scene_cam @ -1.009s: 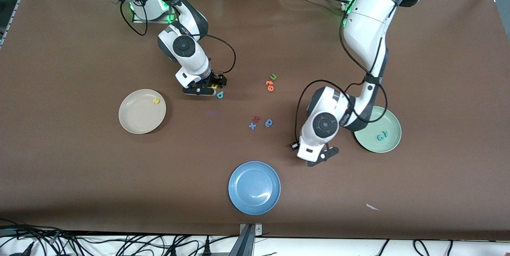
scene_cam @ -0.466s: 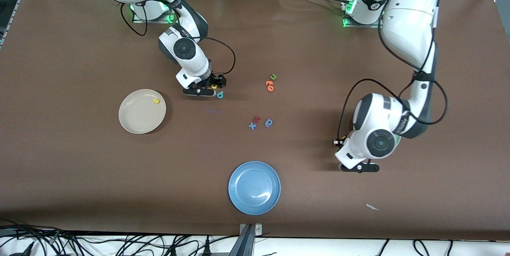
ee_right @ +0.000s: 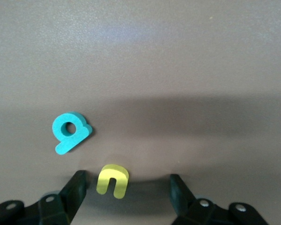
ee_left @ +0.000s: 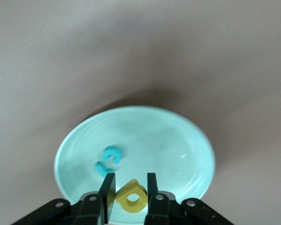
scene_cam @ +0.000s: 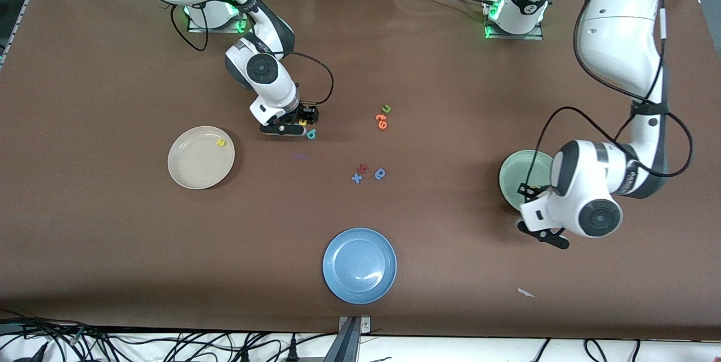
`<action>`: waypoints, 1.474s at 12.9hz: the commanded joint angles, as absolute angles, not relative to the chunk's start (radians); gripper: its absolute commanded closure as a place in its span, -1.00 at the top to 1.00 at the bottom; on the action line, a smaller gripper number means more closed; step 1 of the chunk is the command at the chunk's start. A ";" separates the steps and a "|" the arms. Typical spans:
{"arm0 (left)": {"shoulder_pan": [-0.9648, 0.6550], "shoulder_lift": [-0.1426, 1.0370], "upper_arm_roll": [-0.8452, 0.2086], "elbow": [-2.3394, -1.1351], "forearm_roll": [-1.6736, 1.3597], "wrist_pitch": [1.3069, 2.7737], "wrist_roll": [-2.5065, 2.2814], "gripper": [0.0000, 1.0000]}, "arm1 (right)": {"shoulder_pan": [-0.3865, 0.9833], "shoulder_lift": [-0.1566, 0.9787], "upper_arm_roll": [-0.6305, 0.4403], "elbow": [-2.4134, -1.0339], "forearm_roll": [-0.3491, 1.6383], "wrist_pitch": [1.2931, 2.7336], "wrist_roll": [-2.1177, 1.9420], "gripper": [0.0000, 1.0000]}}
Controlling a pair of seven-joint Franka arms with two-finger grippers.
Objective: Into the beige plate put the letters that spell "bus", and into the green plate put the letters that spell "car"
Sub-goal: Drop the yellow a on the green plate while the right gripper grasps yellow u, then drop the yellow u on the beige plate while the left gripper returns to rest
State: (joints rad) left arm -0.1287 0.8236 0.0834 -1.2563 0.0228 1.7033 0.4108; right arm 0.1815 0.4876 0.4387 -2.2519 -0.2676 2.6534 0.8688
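Sorting status: roughly half done, judged from the present layout; three letters in plates, one held, two on the table.
Beige plate [scene_cam: 201, 157]: toward the right arm's end of the table; holds the yellow "s" [scene_cam: 221, 142] near its rim.
Yellow "u" [ee_right: 113, 180]: flat on the table, farther from the front camera than the beige plate; not yet lifted.
Teal "b" [ee_right: 71, 131]: flat on the table, just beside the yellow "u", apart from it; not yet handled.
Right gripper [ee_right: 127, 180]: lowered at the table over the yellow "u"; jaws spread, one finger on each side of the letter, no contact visible.
Green plate [ee_left: 187, 140]: toward the left arm's end of the table; holds two teal letters [ee_left: 108, 161], lying close together, taken to be the "c" and "r".
Yellow "a" [ee_left: 131, 196]: off the table, pinched between the jaws, above the inside of the green plate.
Left gripper [scene_cam: 543, 232]: raised over the inside of the green plate; jaws pressed against the yellow "a".
Remaining for "car": release of the yellow "a" into the green plate.
Remaining for "bus": transfer of the yellow "u", then the teal "b", to the beige plate.
Risk: teal "b" close enough to the right gripper to be nudged during closure.
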 commanded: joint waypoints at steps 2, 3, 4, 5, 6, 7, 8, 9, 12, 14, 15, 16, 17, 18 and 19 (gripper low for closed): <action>-0.115 0.798 0.069 -1.269 0.029 1.672 0.423 1.00 | 0.196 0.506 0.422 -2.252 -0.301 2.677 0.885 0.24; -0.115 0.796 0.064 -1.264 0.028 1.672 0.278 1.00 | 0.196 0.505 0.422 -2.252 -0.301 2.677 0.885 0.19; -0.115 0.796 0.060 -1.261 0.028 1.672 0.136 1.00 | 0.196 0.505 0.420 -2.252 -0.301 2.677 0.885 0.16; -0.117 0.795 0.060 -1.243 0.031 1.672 0.030 1.00 | 0.196 0.505 0.420 -2.252 -0.301 2.677 0.884 0.11; -0.117 0.795 0.061 -1.233 0.041 1.672 -0.016 1.00 | 0.196 0.505 0.420 -2.252 -0.301 2.677 0.885 0.08; -0.107 0.789 0.067 -1.230 0.040 1.672 -0.012 1.00 | 0.196 0.506 0.420 -2.252 -0.301 2.677 0.885 0.01; -0.098 0.744 0.072 -1.230 0.037 1.672 -0.012 1.00 | 0.196 0.506 0.420 -2.252 -0.301 2.677 0.884 -0.05; -0.072 0.712 0.074 -1.230 0.037 1.672 -0.011 1.00 | 0.196 0.506 0.420 -2.252 -0.301 2.677 0.884 -0.13; -0.032 0.658 0.072 -1.230 0.043 1.672 -0.012 1.00 | 0.196 0.506 0.420 -2.252 -0.301 2.680 0.884 -0.31; -0.032 0.637 0.074 -1.230 0.046 1.671 -0.012 1.00 | 0.196 0.505 0.420 -2.252 -0.301 2.680 0.884 -0.45; -0.032 0.627 0.075 -1.229 0.041 1.664 -0.014 1.00 | 0.196 0.505 0.420 -2.252 -0.301 2.680 0.884 -0.52; -0.026 0.611 0.074 -1.229 0.031 1.663 -0.012 1.00 | 0.196 0.503 0.420 -2.252 -0.301 2.680 0.882 -0.58; -0.034 0.586 0.074 -1.227 0.032 1.664 -0.014 1.00 | 0.196 0.500 0.420 -2.252 -0.301 2.678 0.882 -0.60; -0.046 0.603 0.071 -1.227 0.041 1.681 -0.027 1.00 | 0.195 0.494 0.420 -2.252 -0.302 2.674 0.879 -0.66; -0.052 0.597 0.072 -1.230 0.047 1.680 -0.047 1.00 | 0.195 0.485 0.420 -2.252 -0.302 2.671 0.876 -0.66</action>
State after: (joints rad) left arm -0.0347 0.6217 0.0747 -1.2089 0.0225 1.6759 -0.0087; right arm 0.1861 0.4854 0.4363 -2.2508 -0.2792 2.6648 0.8688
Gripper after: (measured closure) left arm 0.000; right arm 0.670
